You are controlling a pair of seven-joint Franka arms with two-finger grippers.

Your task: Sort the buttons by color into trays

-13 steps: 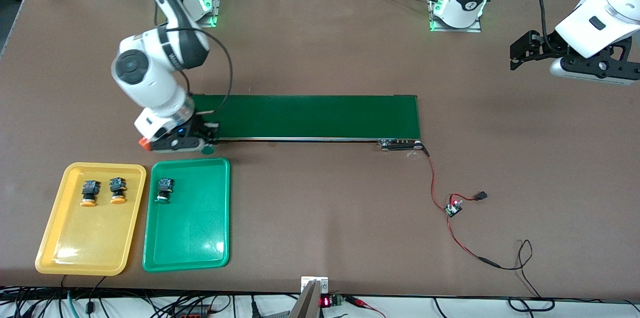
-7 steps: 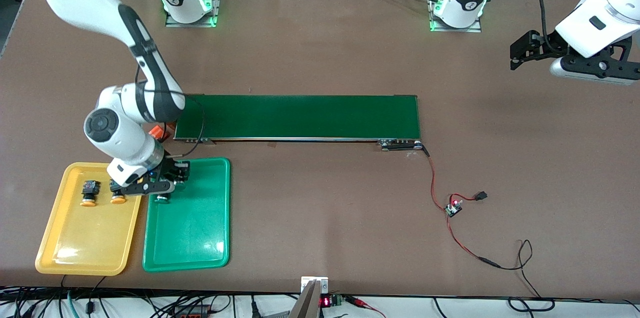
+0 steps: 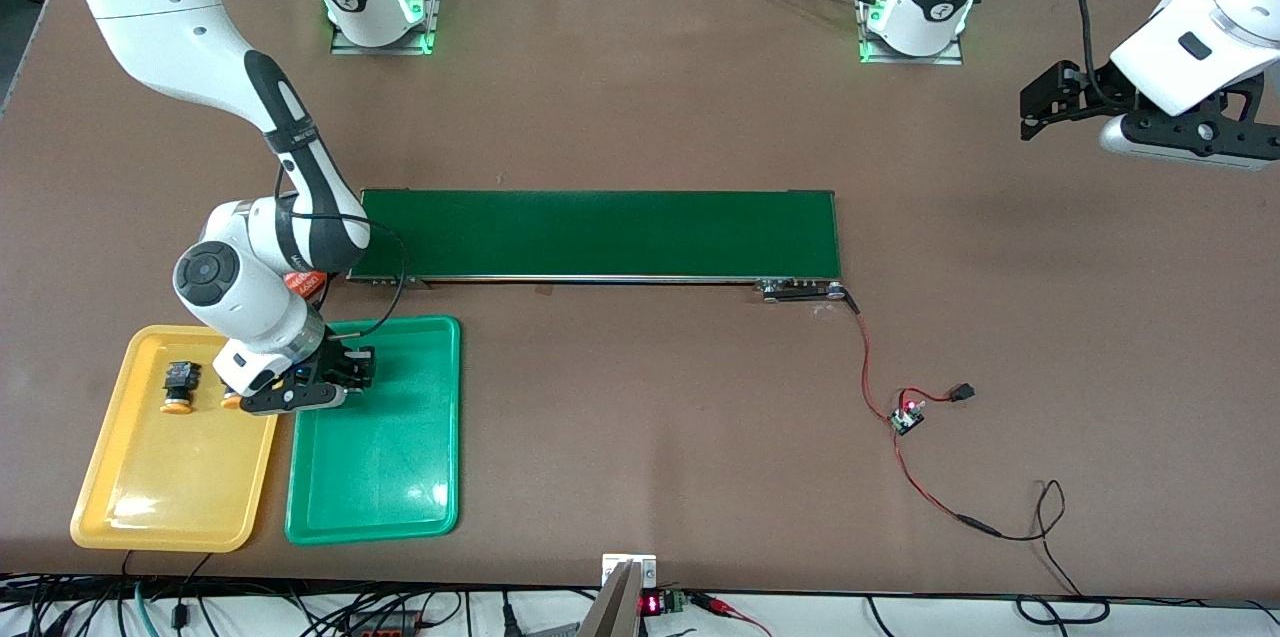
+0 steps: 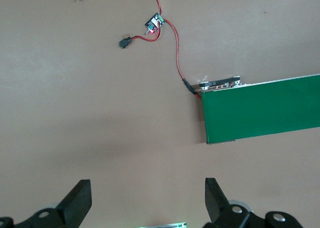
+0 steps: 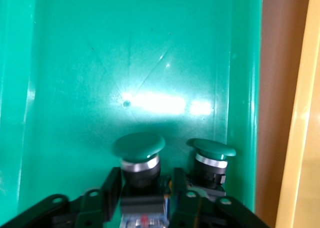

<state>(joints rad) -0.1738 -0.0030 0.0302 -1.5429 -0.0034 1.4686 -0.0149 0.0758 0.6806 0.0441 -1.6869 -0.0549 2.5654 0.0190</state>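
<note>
My right gripper [image 3: 338, 380] is low over the green tray [image 3: 390, 477], at the tray's end toward the conveyor. In the right wrist view the gripper [image 5: 142, 190] is opening around the block body of a green-capped button [image 5: 139, 147]. A second green-capped button [image 5: 212, 150] lies in the tray [image 5: 75, 62] right beside it. The yellow tray [image 3: 150, 487] holds one yellow-capped button [image 3: 179, 387] and another [image 3: 231, 401] partly hidden by my right hand. My left gripper [image 3: 1035, 112] waits open and empty in the air at the left arm's end of the table [image 4: 147, 198].
A long dark-green conveyor belt [image 3: 600, 234] lies mid-table, farther from the camera than the trays. A red wire with a small circuit board [image 3: 908, 414] runs from its end toward the left arm's side. The yellow tray's rim [image 5: 300, 138] sits beside the green tray.
My right arm has swung from the conveyor's end down over the green tray with the green button in it, then lowered slightly. The left arm has not moved.
</note>
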